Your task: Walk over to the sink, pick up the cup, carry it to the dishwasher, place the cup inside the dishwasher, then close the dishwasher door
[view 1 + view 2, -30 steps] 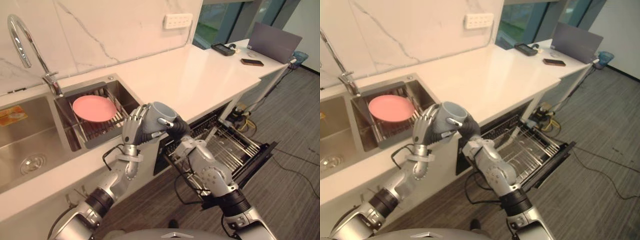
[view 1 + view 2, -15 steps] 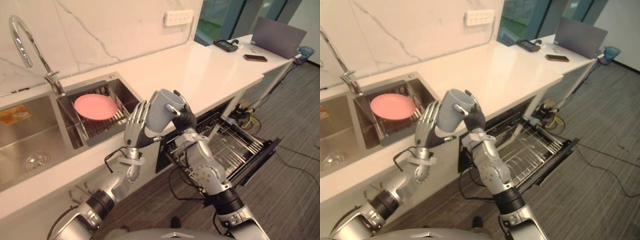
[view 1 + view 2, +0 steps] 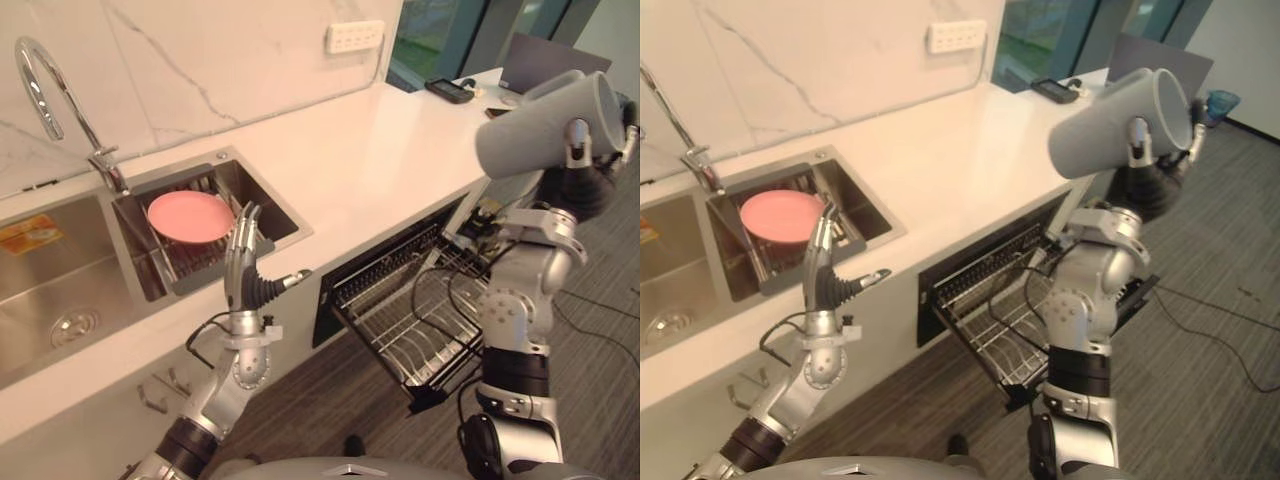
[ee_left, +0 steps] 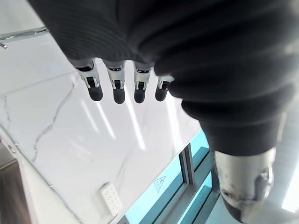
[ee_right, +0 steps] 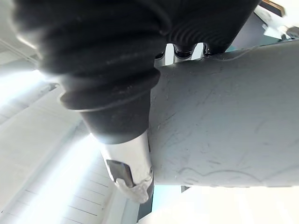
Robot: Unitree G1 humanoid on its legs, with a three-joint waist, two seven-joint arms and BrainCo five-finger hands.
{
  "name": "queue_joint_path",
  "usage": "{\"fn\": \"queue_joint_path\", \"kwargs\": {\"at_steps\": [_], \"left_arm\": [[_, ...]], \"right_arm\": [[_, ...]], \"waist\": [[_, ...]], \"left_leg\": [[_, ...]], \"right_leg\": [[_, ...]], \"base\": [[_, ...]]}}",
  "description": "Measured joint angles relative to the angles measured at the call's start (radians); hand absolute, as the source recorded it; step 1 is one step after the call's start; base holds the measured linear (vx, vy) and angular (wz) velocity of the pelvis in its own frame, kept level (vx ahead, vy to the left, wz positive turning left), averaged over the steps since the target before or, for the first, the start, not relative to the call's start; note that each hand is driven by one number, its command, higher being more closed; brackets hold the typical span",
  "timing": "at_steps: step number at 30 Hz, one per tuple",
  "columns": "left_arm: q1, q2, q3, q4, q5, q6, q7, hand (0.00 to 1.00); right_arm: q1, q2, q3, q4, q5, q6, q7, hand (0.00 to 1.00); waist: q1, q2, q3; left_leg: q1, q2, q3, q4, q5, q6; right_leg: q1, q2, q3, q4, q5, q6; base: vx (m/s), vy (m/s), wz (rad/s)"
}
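Cup (image 3: 545, 125), one only, sat tilted in the right robot hand (image 3: 588, 182), high at the right beyond the one open dishwasher (image 3: 420, 320): mid-carry, I judged, with lowering it inside next. One pink plate (image 3: 188, 215) lay in the sink (image 3: 262, 200). Left wrist view: left robot hand (image 4: 117, 88) spread, empty. Right wrist view: fingers wrapped the cup.

The grey cup (image 3: 535, 125) lies sideways, upper right, mouth rightward; dishwasher (image 3: 372, 282) open, lower centre, wire rack (image 3: 410, 330) out
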Motion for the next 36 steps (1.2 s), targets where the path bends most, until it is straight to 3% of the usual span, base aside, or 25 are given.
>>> {"fn": "queue_joint_path", "kwargs": {"at_steps": [3,5,6,7,8,10,11,13,16,20,24,29,32,36], "left_arm": [[0.022,-0.015,0.006,-0.033,-0.166,-0.101,-0.128,0.00],[0.050,-0.024,-0.023,-0.041,-0.305,-0.143,-0.251,0.00],[0.072,-0.032,-0.059,-0.044,-0.426,-0.147,-0.362,0.00],[0.092,-0.039,-0.095,-0.047,-0.535,-0.142,-0.462,0.00],[0.099,-0.042,-0.117,-0.049,-0.594,-0.137,-0.512,0.00],[0.124,-0.047,-0.184,-0.084,-0.805,-0.100,-0.714,0.00],[0.127,-0.047,-0.195,-0.092,-0.848,-0.090,-0.762,0.00],[0.136,-0.046,-0.231,-0.114,-0.984,-0.037,-0.925,0.00],[0.156,-0.045,-0.255,-0.111,-1.044,0.034,-1.032,0.00],[0.180,-0.030,-0.268,0.000,-1.016,0.090,-1.079,0.00],[0.197,-0.007,-0.216,0.284,-0.829,0.116,-1.025,0.00],[0.222,0.037,0.026,0.634,-0.601,0.177,-0.915,0.00],[0.210,0.064,0.145,0.716,-0.521,0.175,-0.880,0.00],[0.212,0.114,0.242,0.802,-0.451,0.185,-0.838,0.00]], "right_arm": [[0.060,-0.010,-0.045,0.001,-0.001,0.017,0.011,1.00],[0.098,-0.010,-0.065,0.001,-0.013,0.040,0.027,1.00],[0.120,-0.009,-0.067,0.002,-0.038,0.058,0.031,1.00],[0.138,-0.009,-0.068,0.003,-0.070,0.082,0.040,1.00],[0.146,-0.009,-0.069,0.004,-0.087,0.093,0.045,1.00],[0.177,-0.009,-0.082,0.032,-0.161,0.134,0.065,1.00],[0.184,-0.009,-0.087,0.050,-0.180,0.138,0.070,1.00],[0.206,-0.009,-0.105,0.142,-0.208,0.153,0.077,1.00],[0.236,-0.009,-0.105,0.225,-0.217,0.155,0.103,1.00],[0.237,-0.017,-0.109,0.317,-0.227,0.149,0.119,1.00],[0.230,-0.042,-0.052,0.446,-0.268,0.155,0.155,1.00],[0.208,-0.065,-0.011,0.701,-0.382,0.171,0.120,1.00],[0.165,-0.102,0.032,0.798,-0.444,0.182,0.084,1.00],[0.047,-0.182,0.097,0.864,-0.544,0.199,0.046,1.00]], "waist": [[0.000,-0.001,0.001],[0.001,-0.002,0.001],[0.001,-0.003,0.001],[0.003,-0.004,0.001],[0.005,-0.005,0.001],[0.009,-0.012,0.004],[0.011,-0.015,0.004],[0.016,-0.027,0.003],[0.021,-0.035,0.002],[0.022,-0.037,0.000],[0.032,-0.037,0.000],[0.032,-0.036,0.000],[0.037,-0.031,0.005],[0.050,-0.014,0.090]], "left_leg": [[-0.001,0.001,0.001,0.000,-0.002,-0.001],[-0.001,0.002,0.002,0.000,-0.004,-0.001],[-0.001,0.003,0.003,0.000,-0.006,-0.001],[-0.001,0.003,0.005,0.000,-0.008,-0.001],[-0.001,0.003,0.006,0.000,-0.009,-0.001],[-0.003,0.005,0.011,0.000,-0.010,-0.002],[-0.003,0.006,0.011,0.000,-0.010,-0.002],[-0.004,0.010,0.011,0.001,-0.013,-0.001],[-0.006,0.010,0.010,0.002,-0.017,-0.001],[-0.017,0.009,-0.003,0.001,-0.020,0.001],[-0.021,0.010,-0.011,0.000,-0.017,0.000],[-0.043,-0.006,-0.058,0.003,-0.007,0.004],[-0.050,-0.015,-0.074,0.008,-0.004,0.005],[-0.108,-0.022,-0.081,0.054,-0.015,0.008]], "right_leg": [[-0.001,0.000,0.000,0.000,-0.005,0.006],[-0.001,0.001,0.000,0.000,-0.007,0.006],[-0.002,0.001,0.001,0.000,-0.008,0.008],[-0.003,0.001,0.004,0.000,-0.009,0.008],[-0.005,0.001,0.006,0.000,-0.009,0.008],[-0.010,0.001,0.008,0.013,-0.009,0.012],[-0.011,0.001,0.008,0.016,-0.010,0.013],[-0.016,0.000,0.008,0.028,-0.014,0.015],[-0.016,-0.002,0.006,0.032,-0.019,0.018],[-0.017,-0.004,-0.015,0.041,-0.030,0.019],[-0.021,-0.003,-0.020,0.041,-0.030,0.019],[-0.014,-0.015,-0.058,0.034,-0.030,0.022],[-0.013,-0.023,-0.070,0.034,-0.028,0.024],[-0.044,-0.030,-0.073,0.058,-0.033,0.019]], "base": [[0.00,0.000,0.00],[0.00,0.000,0.00],[0.01,0.002,-0.04],[0.01,0.003,-0.05],[0.01,0.003,-0.08],[0.01,0.001,-0.02],[0.00,0.000,0.00],[0.00,0.000,0.00],[0.00,0.002,0.01],[-0.01,-0.001,0.15],[0.00,-0.011,0.05],[0.00,-0.001,0.22],[-0.02,0.019,0.17],[-0.13,0.037,0.08]]}}
